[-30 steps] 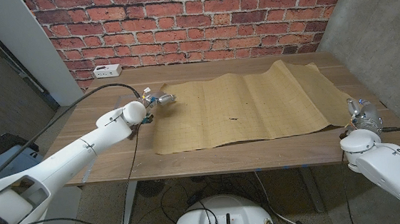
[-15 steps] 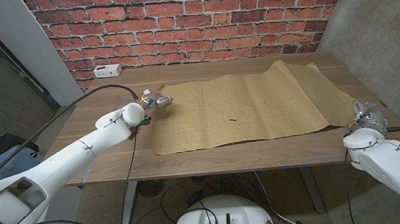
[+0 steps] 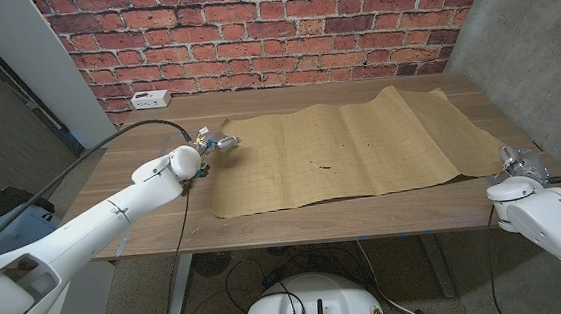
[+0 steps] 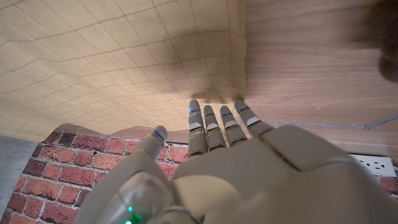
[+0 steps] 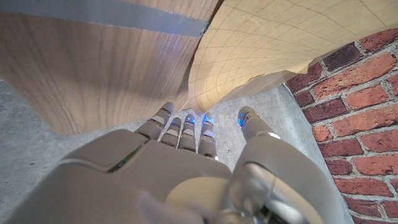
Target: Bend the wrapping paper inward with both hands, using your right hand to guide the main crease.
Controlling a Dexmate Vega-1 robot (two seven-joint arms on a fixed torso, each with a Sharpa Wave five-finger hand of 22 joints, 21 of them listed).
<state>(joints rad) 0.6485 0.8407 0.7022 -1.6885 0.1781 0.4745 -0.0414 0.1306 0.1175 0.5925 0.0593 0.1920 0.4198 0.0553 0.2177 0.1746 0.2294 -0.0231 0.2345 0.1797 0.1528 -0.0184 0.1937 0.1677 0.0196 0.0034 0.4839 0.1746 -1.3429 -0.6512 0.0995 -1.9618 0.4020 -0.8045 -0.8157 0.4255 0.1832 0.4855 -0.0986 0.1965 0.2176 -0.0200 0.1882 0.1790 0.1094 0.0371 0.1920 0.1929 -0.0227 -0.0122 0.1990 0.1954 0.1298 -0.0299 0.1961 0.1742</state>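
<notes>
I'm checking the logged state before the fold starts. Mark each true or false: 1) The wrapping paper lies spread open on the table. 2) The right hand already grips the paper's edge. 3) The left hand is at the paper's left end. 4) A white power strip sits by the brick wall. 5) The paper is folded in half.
1) True: the wrapping paper lies spread on the table.
2) False: the right hand is off the paper's corner, holding nothing.
3) True: the left hand is there.
4) True: power strip.
5) False: it is unfolded.

The wrapping paper (image 3: 345, 152) lies on the table (image 3: 165, 221), between both hands.
</notes>
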